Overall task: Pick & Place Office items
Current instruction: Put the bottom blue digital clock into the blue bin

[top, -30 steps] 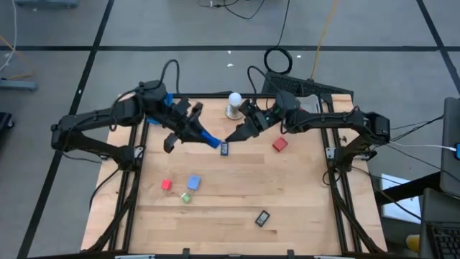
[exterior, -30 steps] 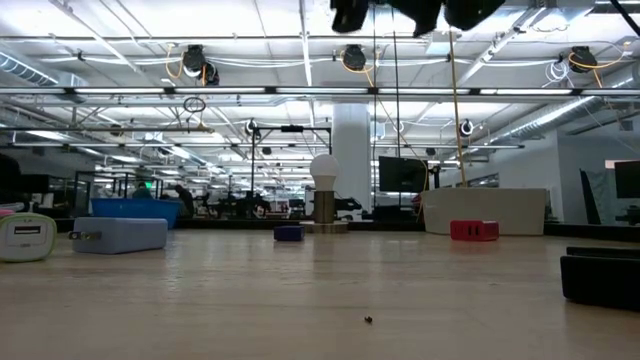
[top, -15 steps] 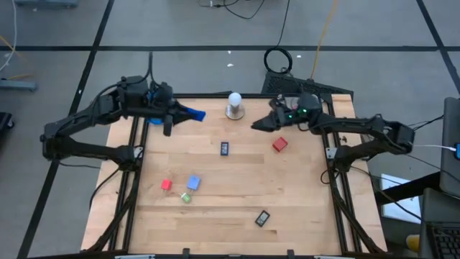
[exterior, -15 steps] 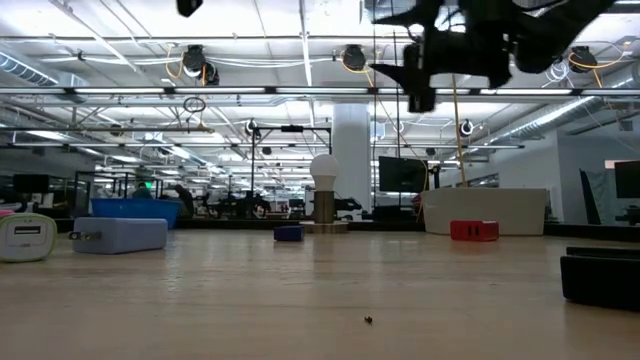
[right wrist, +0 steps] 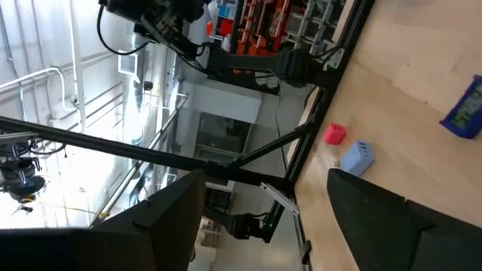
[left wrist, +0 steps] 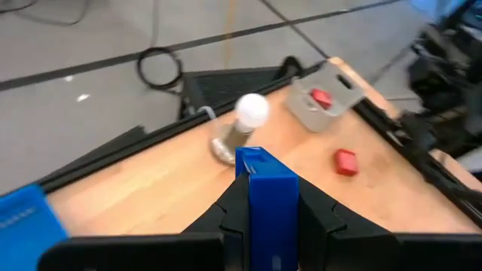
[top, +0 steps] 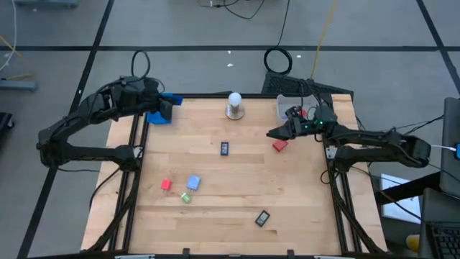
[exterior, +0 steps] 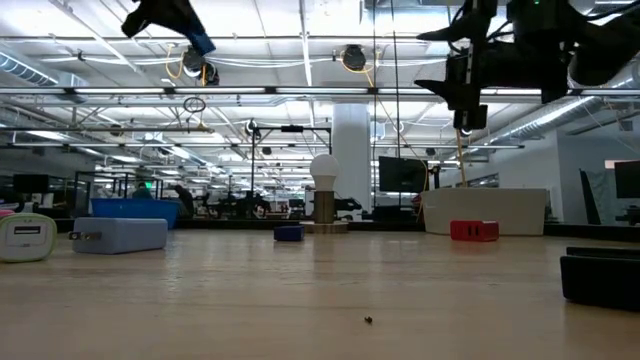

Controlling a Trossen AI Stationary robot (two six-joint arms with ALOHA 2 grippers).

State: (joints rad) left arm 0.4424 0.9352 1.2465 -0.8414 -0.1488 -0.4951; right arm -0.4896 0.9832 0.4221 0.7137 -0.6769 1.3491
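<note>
My left gripper point(top: 167, 101) is raised over the table's far left corner, shut on a blue rectangular block point(top: 173, 99), just beyond the blue tray point(top: 156, 116). My right gripper point(top: 272, 134) hovers open in the air close to a red block point(top: 280, 144) that lies on the table. Flat on the wood lie two dark pieces point(top: 225, 148) point(top: 263, 217), a small red block point(top: 166, 185), a light-blue block point(top: 193, 183) and a green bit point(top: 185, 197). A red piece point(top: 310, 113) sits in the grey tray point(top: 290, 108). My left gripper pinches the blue block point(left wrist: 265, 188) between its two fingers point(left wrist: 235, 197), one on each long side. The block's free end point(left wrist: 256, 156) sticks out past the fingertips. The fingers point toward the table's right, slanting down, and the block is lifted clear of the table.
A white ball on a round base point(top: 234, 105) stands at the far edge between the two trays. The table's middle is bare wood around the dark piece. Black frame rails run along the left and right edges point(top: 338, 180).
My left gripper, still shut on the blue block, has carried it from the table's middle toward the far left corner, by the blue tray. My right gripper has drawn back from the middle toward the right edge, ending by the red block.
</note>
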